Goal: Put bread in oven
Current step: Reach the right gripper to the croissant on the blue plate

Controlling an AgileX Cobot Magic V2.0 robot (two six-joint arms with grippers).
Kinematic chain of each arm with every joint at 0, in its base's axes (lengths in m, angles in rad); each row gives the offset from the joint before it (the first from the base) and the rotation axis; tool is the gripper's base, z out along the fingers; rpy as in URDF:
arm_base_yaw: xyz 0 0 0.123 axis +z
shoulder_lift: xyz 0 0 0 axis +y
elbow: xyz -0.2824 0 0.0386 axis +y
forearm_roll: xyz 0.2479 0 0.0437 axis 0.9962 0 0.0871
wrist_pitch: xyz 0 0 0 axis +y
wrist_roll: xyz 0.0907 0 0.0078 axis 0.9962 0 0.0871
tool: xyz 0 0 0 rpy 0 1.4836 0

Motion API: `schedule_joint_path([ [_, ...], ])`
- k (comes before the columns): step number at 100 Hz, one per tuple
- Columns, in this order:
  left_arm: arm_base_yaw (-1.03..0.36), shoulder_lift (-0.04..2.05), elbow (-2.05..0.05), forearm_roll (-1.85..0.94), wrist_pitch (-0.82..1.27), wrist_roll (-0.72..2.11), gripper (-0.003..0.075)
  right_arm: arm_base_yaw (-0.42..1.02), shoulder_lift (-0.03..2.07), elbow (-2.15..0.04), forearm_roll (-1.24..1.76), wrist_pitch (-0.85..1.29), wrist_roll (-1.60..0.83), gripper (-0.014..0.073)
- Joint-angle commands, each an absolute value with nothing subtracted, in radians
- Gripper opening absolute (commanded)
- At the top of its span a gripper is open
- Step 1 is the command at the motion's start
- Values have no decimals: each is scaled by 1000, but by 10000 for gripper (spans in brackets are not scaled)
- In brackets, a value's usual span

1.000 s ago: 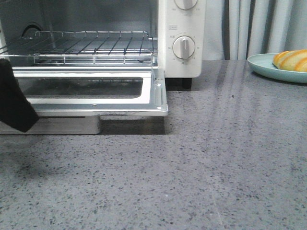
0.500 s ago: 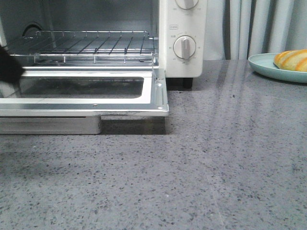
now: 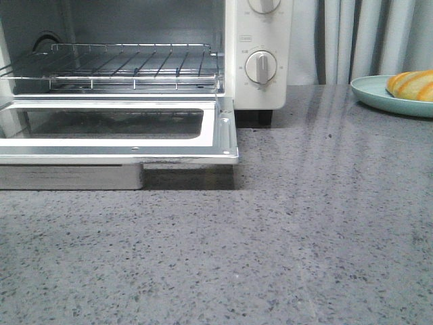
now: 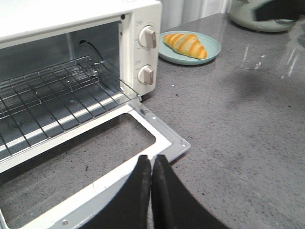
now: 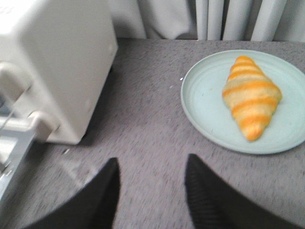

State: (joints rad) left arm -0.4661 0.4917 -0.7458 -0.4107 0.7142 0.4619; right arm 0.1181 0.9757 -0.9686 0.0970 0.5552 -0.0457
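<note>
Left gripper (image 4: 151,167): fingers (image 4: 139,191) pressing together, jaws closed, gripping nothing, hovering just above the outer edge of the door (image 4: 167,138). Not showing in the front view.

Right gripper (image 5: 151,179): fingers (image 5: 202,191) standing apart, jaws open, holding nothing, hanging over bare counter (image 5: 143,124), between the oven's side wall and the plate (image 5: 202,109). Picture somewhat blurred. Not showing in the front view.

Door: lying dropped open and flat, glass pane framed in bright metal, projecting toward the front over the counter.

Rack (image 3: 122,64): sitting inside the open cavity, carrying nothing.

Oven (image 3: 260,34): standing at the left rear of the counter, white, two round dials (image 4: 146,36) stacked on its right panel, one black foot (image 3: 262,116) showing beneath that panel.

Bread (image 5: 250,98): lying on the plate, well apart from the oven on the right of the counter, orange with pale stripes, tapered ends. Resting near the plate's middle in the right wrist view; only partly showing at the edge of the front view (image 3: 411,84).

Plate: pale green, round, sitting flat on the counter near the curtain (image 3: 365,34).

Counter: grey, speckled, reflecting the curtain's folds.

Curtain: hanging grey and pleated behind the counter.
</note>
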Motion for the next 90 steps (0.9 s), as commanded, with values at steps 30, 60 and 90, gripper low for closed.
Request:
schedule_joint_path([
  [30, -464, 439, -776, -437, 722, 458, -22, -88, 1381, -1182, 81, 389, -49, 370],
  [60, -464, 439, -776, -437, 722, 458, -22, -105, 1589, -1182, 81, 283, -49, 370],
  [90, -464, 439, -776, -447, 722, 458, -22, -105, 1678, -1182, 116, 258, -49, 258],
])
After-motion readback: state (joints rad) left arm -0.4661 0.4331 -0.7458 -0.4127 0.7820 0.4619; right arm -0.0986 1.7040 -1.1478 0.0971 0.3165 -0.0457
